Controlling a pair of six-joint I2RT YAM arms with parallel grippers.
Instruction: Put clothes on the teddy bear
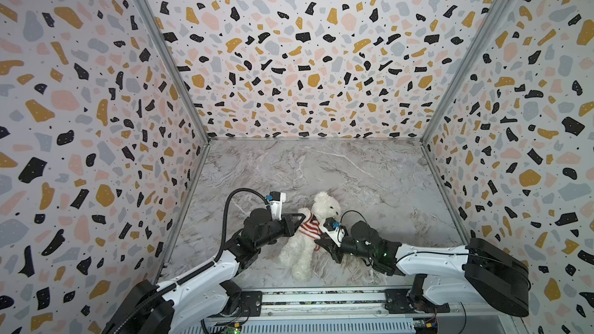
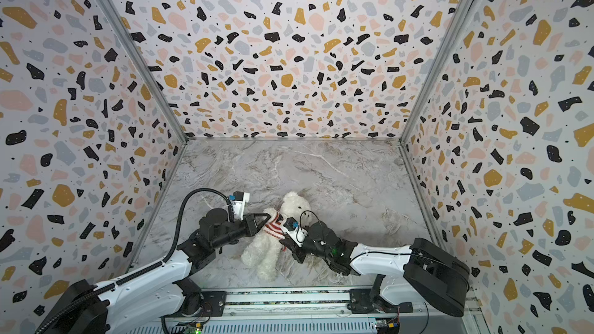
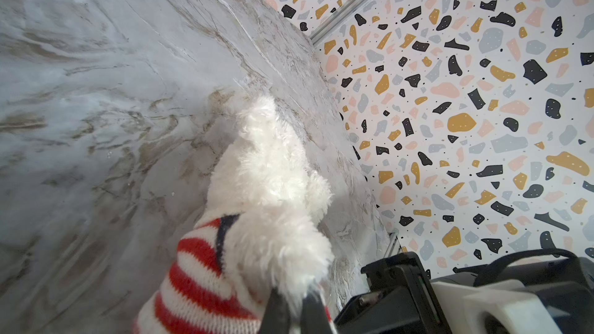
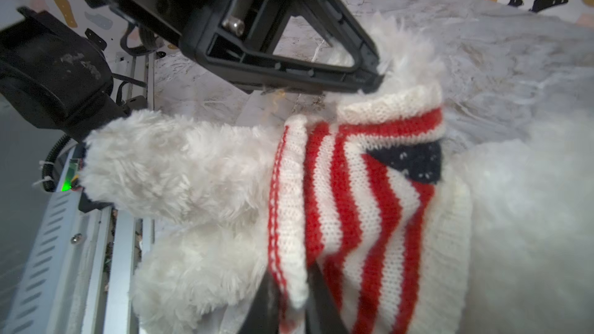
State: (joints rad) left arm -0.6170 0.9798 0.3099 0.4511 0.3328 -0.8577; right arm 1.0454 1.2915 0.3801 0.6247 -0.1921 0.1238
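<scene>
Right gripper [image 4: 291,287] is pinching the sweater [image 4: 369,187] hem, clenched on it; left gripper [image 3: 294,302] is clamping the bear [image 1: 324,207] by a paw; bear is lying on the table [image 1: 321,168].

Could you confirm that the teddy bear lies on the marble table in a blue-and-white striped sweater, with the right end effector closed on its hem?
Not quite: the sweater is striped red and white, with only a small navy patch, as the right wrist view shows. Otherwise yes: the teddy bear lies on the marble table, and the right end effector is shut on the hem.
</scene>
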